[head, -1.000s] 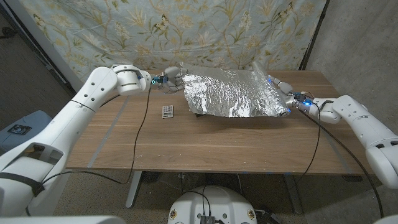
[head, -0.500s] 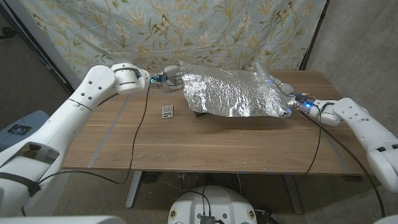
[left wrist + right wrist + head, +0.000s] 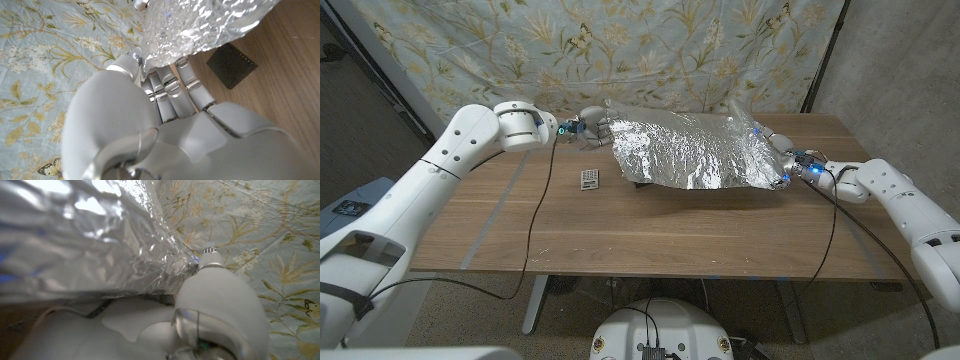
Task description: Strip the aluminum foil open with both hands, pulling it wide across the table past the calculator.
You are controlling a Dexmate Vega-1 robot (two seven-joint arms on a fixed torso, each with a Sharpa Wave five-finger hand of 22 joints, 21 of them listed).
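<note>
Crinkled aluminum foil (image 3: 690,150) is stretched across the upper middle of the head view, lifted well above the wooden surface (image 3: 650,225). Left robot hand (image 3: 592,128), upper centre-left, pinches the sheet's left corner, fingers curled onto the foil edge in the left wrist view (image 3: 170,90). Right robot hand (image 3: 775,155), right of centre, grips the other end, where the sheet bunches thicker. Calculator (image 3: 590,180) lies on the surface just below the left corner, apart from the foil. A dark flat object (image 3: 640,181) pokes out under the sheet's lower edge; can't tell what it is.

Risks, as I judge them: the corner pinch is thin, so more outward pull could tear it or slip it free. The sagging lower edge could drag that dark object if lowered.
</note>
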